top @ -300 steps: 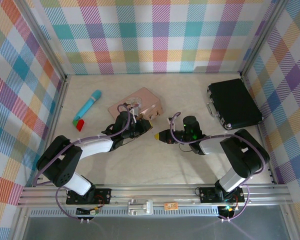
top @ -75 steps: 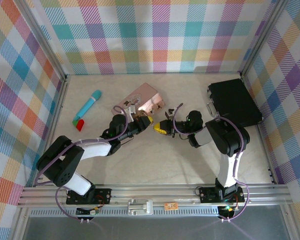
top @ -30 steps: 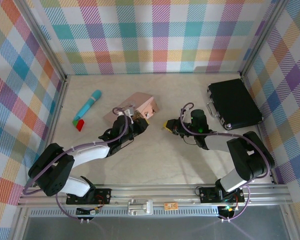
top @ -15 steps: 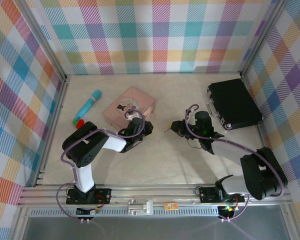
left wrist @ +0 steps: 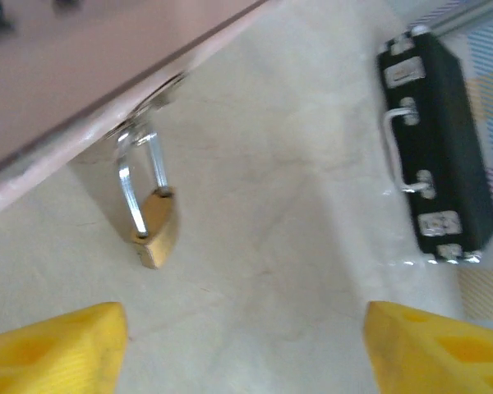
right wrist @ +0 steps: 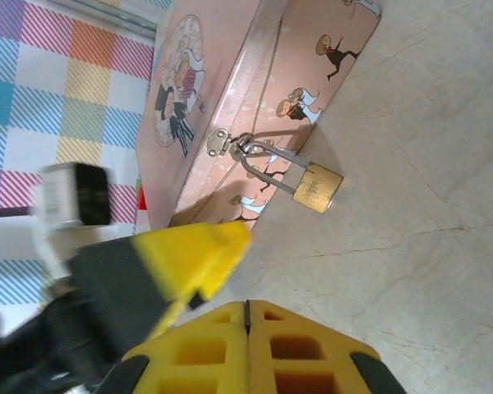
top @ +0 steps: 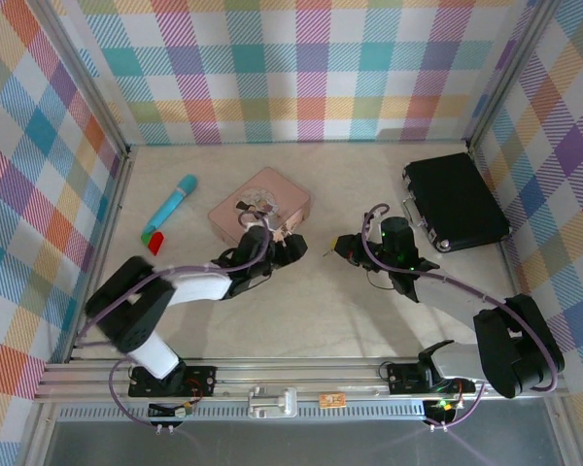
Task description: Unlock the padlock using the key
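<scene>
On the tabletop (top: pixel 321 311) the tin (top: pixel 277 199) sits mid-scene, the padlock (right wrist: pixel 316 188) hanging at its near right edge, a tube (top: pixel 173 206) left of it and a case (top: pixel 457 202) well apart on the right.

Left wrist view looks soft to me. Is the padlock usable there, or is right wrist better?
Left wrist: whole frame slightly smeared, padlock edges soft, glare on its shackle. Right wrist: padlock and pink tin crisp, foreground at lower left out of focus.
</scene>
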Controlling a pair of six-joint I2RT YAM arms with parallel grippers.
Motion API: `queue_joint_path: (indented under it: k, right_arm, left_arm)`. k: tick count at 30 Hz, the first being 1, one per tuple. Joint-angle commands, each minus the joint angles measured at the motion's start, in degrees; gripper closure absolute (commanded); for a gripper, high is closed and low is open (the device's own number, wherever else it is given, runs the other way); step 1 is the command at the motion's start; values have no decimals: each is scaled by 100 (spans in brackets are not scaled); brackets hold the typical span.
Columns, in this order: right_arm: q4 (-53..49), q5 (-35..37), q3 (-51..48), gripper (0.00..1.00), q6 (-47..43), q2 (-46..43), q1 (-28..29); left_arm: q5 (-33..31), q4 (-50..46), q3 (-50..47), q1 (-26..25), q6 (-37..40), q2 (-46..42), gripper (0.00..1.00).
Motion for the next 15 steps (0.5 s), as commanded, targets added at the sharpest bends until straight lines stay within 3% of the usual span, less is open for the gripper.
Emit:
queue_joint_path:
  k: [1,6,15]
  right_arm:
    - [320,-163,334,100,-160,-127,-2]
    - [831,-73,576,100,190,-99,175]
    - [1623,1569,518,100,867,-239,1035]
  left_arm:
    - [-252,-1252,95,-23,-156,-985,16]
    - [-237,-758,-109,-17,-818,-1608,18]
    - [-391,1052,-95,-236,-1559,-1205,27]
